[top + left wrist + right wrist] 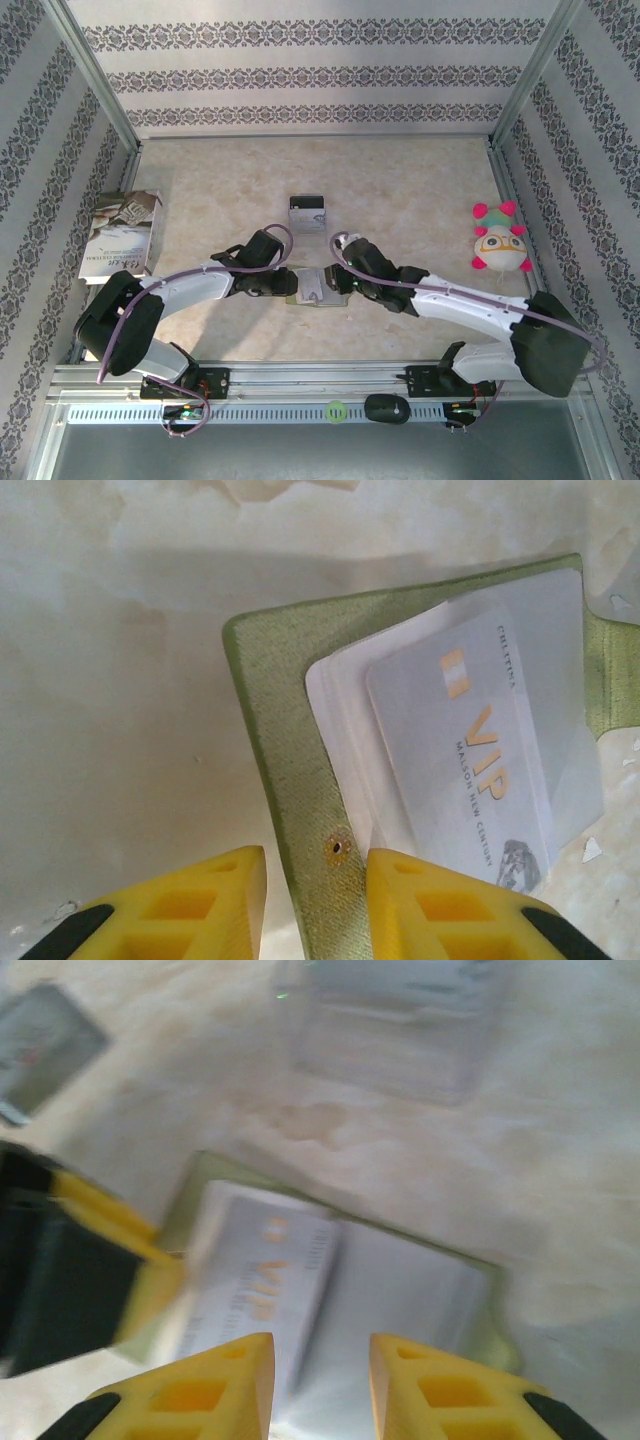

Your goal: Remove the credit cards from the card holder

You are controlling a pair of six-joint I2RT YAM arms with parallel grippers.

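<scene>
Step in hand: drawing a credit card [470, 765] from the opened card holder [280, 680]
Straddles the card holder's olive edge with the left gripper [317, 880], jaws parted, clamping nothing; hovers the right gripper [322, 1370], likewise unclenched, above it, flat on the table [110, 700]. Probably calls next for pinning that edge and pinching the credit card's exposed end to slide it free.

A printed booklet [122, 237] lies far left on the table [420, 180], a plush toy [499, 240] far right.
</scene>
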